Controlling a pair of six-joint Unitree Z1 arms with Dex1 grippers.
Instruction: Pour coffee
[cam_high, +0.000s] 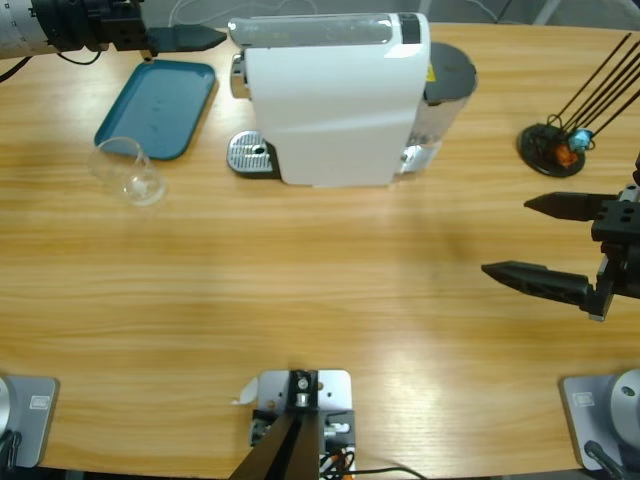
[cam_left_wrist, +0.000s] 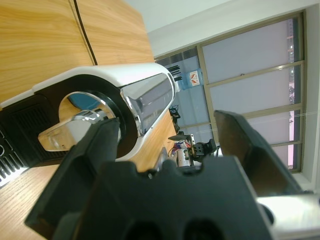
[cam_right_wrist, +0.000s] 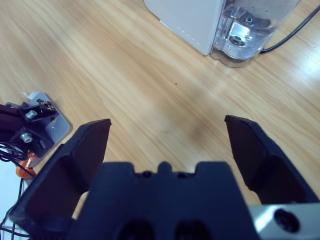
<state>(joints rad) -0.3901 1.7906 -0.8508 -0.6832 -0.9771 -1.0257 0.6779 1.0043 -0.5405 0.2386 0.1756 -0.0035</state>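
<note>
While the left gripper (cam_high: 200, 38) hangs spread at eleven o'clock, facing the machine (cam_high: 335, 100) and its lever (cam_left_wrist: 70, 131), the right gripper (cam_high: 540, 240) waits wide and empty at three. The glass (cam_high: 128, 172) sits at nine beside the tray (cam_high: 155, 105); no coffee shows yet.

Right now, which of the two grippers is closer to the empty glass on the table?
The left one. The left gripper hovers at the table's far edge, just past the teal tray beside the glass. The right gripper is across the table, beyond the coffee machine.
</note>
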